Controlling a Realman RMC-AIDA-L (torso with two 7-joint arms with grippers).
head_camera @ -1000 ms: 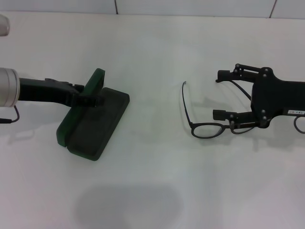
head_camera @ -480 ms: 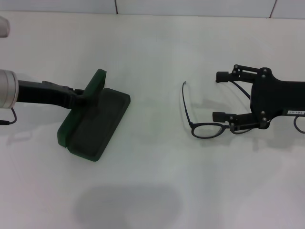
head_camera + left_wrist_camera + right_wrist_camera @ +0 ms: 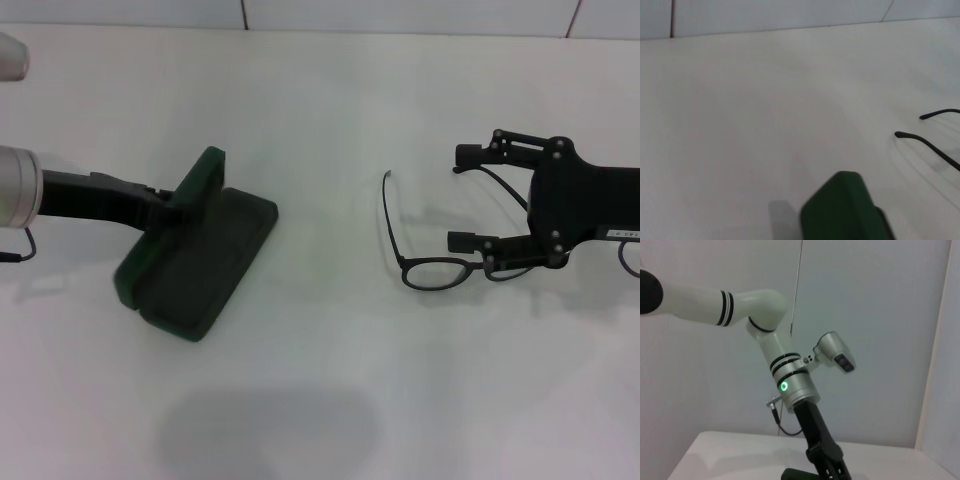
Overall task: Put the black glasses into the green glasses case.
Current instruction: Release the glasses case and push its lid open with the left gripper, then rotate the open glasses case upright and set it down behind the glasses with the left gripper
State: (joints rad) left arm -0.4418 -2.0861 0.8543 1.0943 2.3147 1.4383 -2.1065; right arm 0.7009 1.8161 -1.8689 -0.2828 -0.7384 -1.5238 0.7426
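Note:
The green glasses case lies open left of centre, its lid raised along the far left side. My left gripper reaches in from the left and touches the lid's outer side. The lid's corner fills the bottom of the left wrist view. The black glasses lie unfolded right of centre, with both temple arms pointing away. My right gripper is open, one finger on each side of the glasses' right half. The temple tips show in the left wrist view.
The white table runs back to a pale wall. The right wrist view shows my left arm with a green light, coming down to the table.
The left gripper has barely moved. The case has shifted a little and the lid leans further open. The right gripper has barely moved.

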